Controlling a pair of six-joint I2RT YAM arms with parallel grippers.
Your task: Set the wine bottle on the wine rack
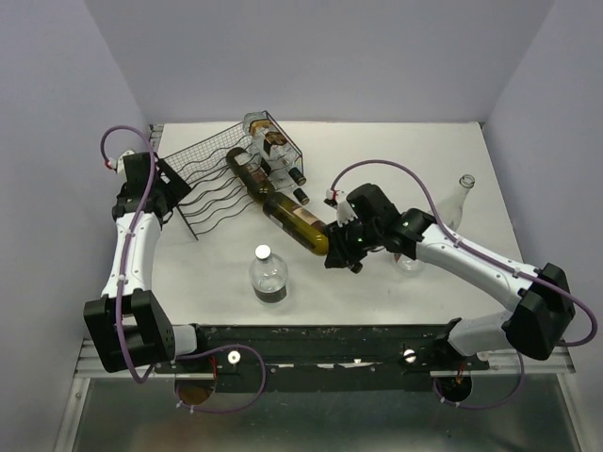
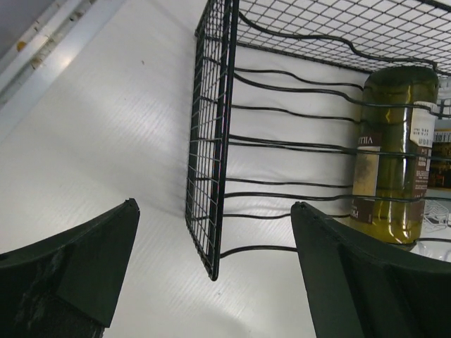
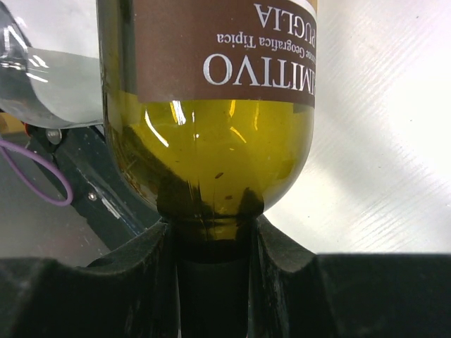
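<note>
Olive-green glass is pinched at the neck by the right tool (image 1: 344, 249). In the right wrist view its two dark fingers (image 3: 144, 260) are seen pressed against either side of the neck of the wine bottle (image 3: 211, 141), just below the shoulder. The brown label is cut off by the top edge, so only part of its lettering can be read.

From above, the wine bottle (image 1: 296, 224) is seen lying slantwise. Its neck is at the right tool and its base is turned toward the near right corner of the wine rack (image 1: 209, 184). Whether the base rests on the tabletop (image 1: 396, 151) or on the rack's wires cannot be made out.

The left tool (image 1: 171, 192) is held with its fingers spread wide and nothing is gripped. It is placed just beside the rack's left end, and the mesh end panel of the wine rack (image 2: 211, 141) is framed between its fingers in the left wrist view. A second green bottle (image 2: 394, 155) is seen behind the wavy wires, near the right edge.

A clear plastic bottle (image 1: 268, 275) is stood near the front edge.
</note>
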